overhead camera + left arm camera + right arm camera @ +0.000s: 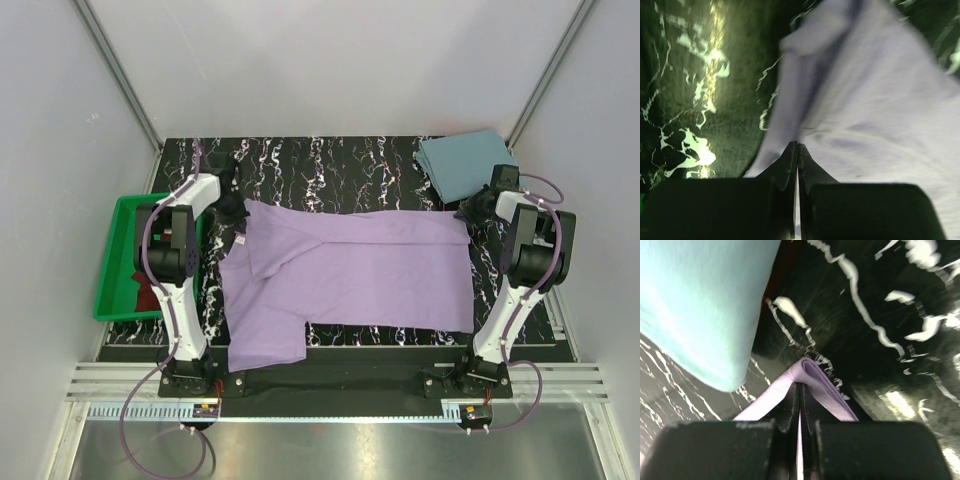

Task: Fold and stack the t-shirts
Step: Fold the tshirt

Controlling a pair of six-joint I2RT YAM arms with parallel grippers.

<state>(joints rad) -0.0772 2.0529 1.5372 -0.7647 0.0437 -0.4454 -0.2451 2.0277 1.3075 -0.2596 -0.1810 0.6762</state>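
Lavender purple soft cloth t-shirt (350, 275): spread at centre of black marbled table (330, 165).
Left gripper (797, 145): jaws pinched on its 10 o'clock corner.
Right gripper (800, 385): pinched on its 2 o'clock edge.
Dusty teal-blue folded t-shirt (465, 165): 1 o'clock.
Dark maroon t-shirt (145, 295): inside green plastic tray (118, 215), 9 o'clock.

Across the middle of the table (330, 160), nearly from arm to arm, the spread t-shirt (360, 270), its left part reaching to the near edge. Behind its far right corner, in the table's far right corner, the folded t-shirt (462, 165); at the table's left edge, the tray (108, 270), a third t-shirt (143, 290) lying in it. At the spread t-shirt's far left corner the left gripper (797, 146), at its far right corner the right gripper (800, 385), just before the folded t-shirt.
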